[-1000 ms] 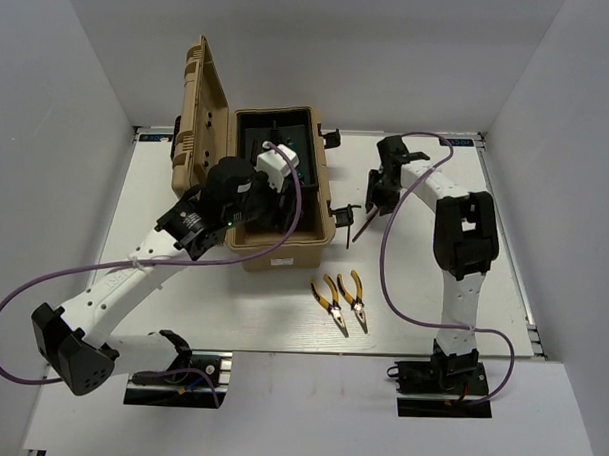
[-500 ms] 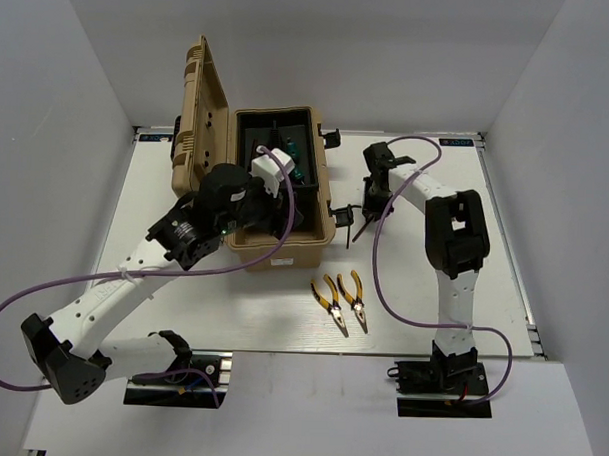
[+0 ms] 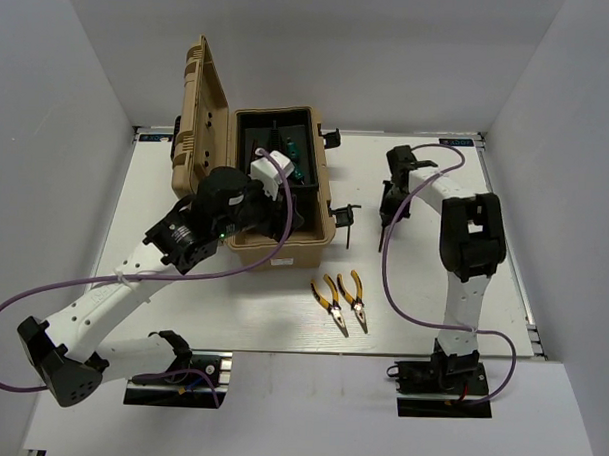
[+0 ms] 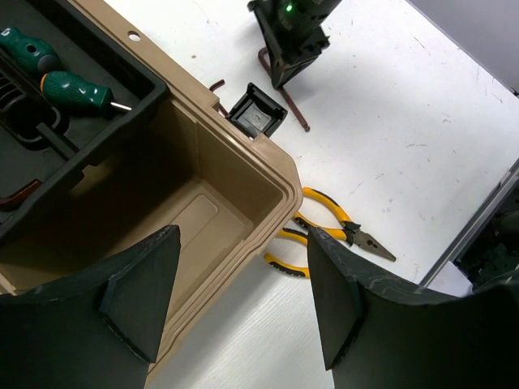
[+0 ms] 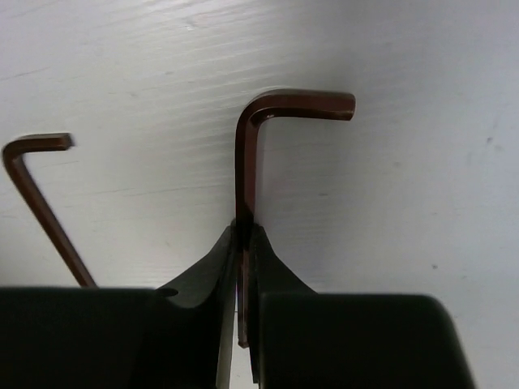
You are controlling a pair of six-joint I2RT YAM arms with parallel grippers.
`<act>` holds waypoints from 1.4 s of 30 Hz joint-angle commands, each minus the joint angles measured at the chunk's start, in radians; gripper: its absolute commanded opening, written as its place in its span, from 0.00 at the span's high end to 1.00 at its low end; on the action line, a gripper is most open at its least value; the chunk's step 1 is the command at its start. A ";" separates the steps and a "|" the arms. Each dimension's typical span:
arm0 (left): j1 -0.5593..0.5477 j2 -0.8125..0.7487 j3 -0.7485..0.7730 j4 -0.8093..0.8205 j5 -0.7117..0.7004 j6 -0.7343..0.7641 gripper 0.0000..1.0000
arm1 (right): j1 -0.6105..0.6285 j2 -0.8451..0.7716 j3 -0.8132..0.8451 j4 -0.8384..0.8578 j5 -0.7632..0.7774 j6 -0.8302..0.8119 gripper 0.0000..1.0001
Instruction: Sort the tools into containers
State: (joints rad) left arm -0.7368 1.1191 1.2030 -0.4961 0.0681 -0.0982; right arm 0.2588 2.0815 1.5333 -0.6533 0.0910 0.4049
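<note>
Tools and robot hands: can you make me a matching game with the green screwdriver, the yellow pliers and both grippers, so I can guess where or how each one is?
Column one:
1. green screwdriver
2. yellow pliers
3. left gripper
4. right gripper

Column two:
A. shut on a hex key
B. lying on the white table
C. inside the toolbox
D. open, above the toolbox

Pairs: 1-C, 2-B, 3-D, 4-A.

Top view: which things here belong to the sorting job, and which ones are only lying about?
Belong to the job:
- tan toolbox
- yellow pliers, a pair of them
- first hex key, clamped in the right gripper
- second hex key, on the table
- green screwdrivers, in the tray

Not part of it:
- purple cables
- black base plates
</note>
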 commanded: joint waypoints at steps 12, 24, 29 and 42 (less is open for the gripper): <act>-0.026 -0.013 0.004 0.024 0.016 -0.008 0.26 | -0.063 -0.258 0.086 -0.038 -0.371 -0.192 1.00; -0.035 -0.148 -0.011 0.189 0.134 0.058 0.26 | 0.080 -0.095 0.663 0.001 -0.856 -0.117 1.00; -0.035 -0.231 -0.084 0.289 0.164 0.058 0.26 | 0.197 -0.046 0.607 0.344 -0.933 0.046 1.00; -0.035 -0.288 -0.109 0.317 0.085 0.038 0.26 | 0.330 0.193 0.712 0.567 -0.673 0.238 1.00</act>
State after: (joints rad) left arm -0.7681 0.8413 1.1000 -0.1864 0.1749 -0.0528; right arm 0.5838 2.2662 2.1792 -0.1715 -0.6830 0.6090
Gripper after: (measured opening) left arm 0.740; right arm 0.094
